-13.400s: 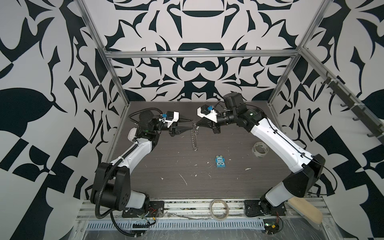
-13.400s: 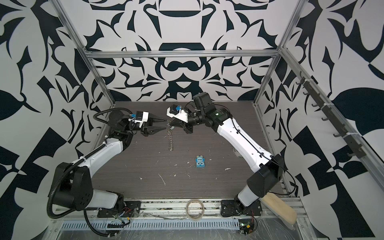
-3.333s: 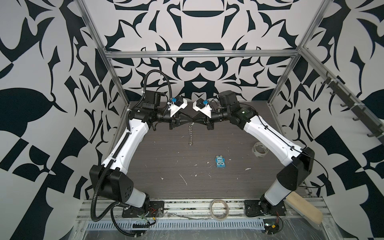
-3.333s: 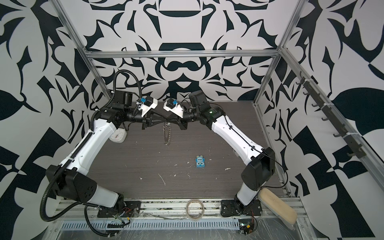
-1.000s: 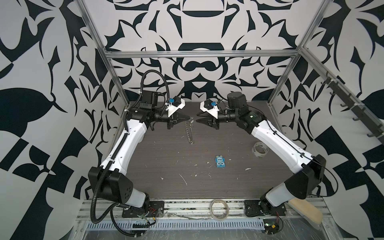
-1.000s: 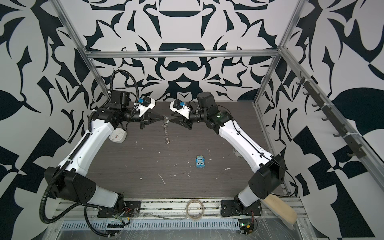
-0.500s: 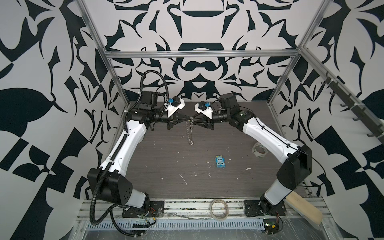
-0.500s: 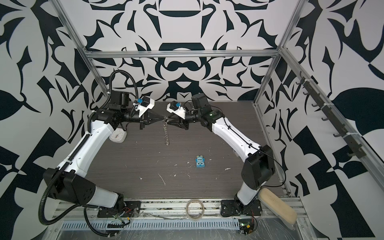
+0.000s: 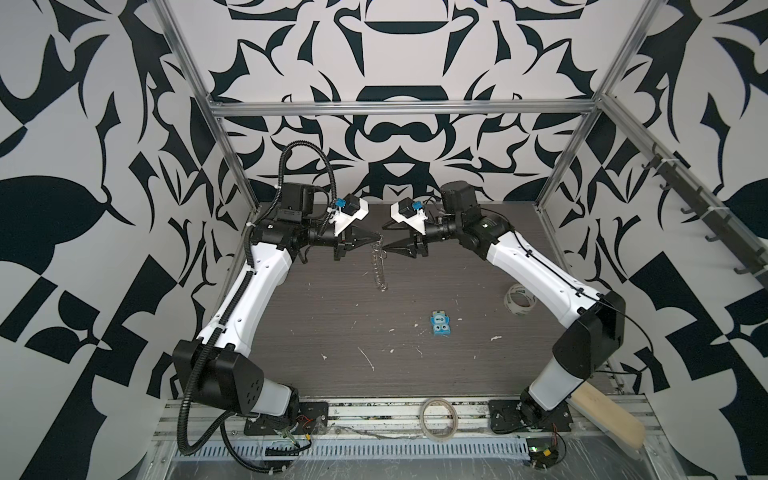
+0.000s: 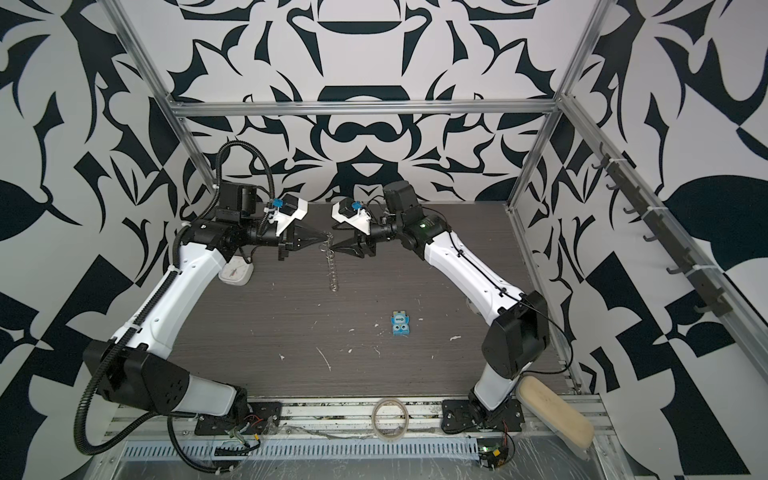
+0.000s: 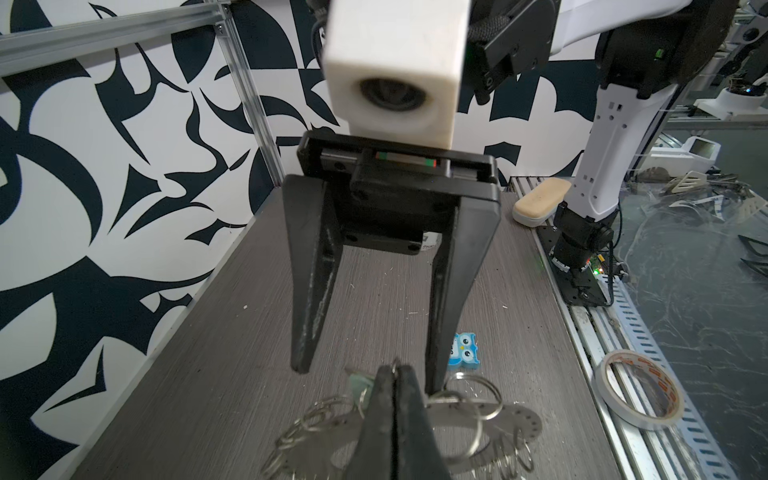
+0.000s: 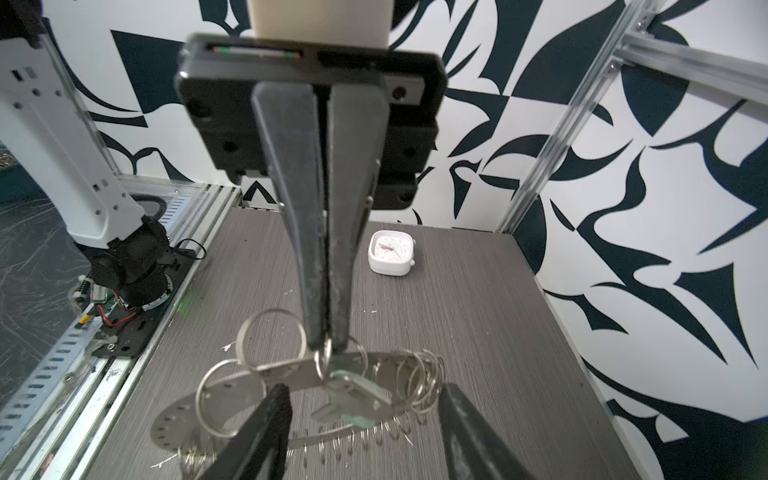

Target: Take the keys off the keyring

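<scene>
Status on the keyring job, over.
Left claw shut on keyring, hanging. Right claw open, flanking key. Key not off yet. Split rings crowd it.

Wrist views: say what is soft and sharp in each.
Left wrist view: the white camera housing on the facing arm is blurred, the blue owl-faced packet sharp. Right wrist view: the right claw close to the lens is soft, the white square clock crisp.

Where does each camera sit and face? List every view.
Top views: high at the front, looking down on the table; both arms show.
Left wrist: on the left arm, facing the open right claw; own shut left claw shows.
Right wrist: opposite, facing the left claw; own fingers show.
Both wrist views share the keyring.
</scene>
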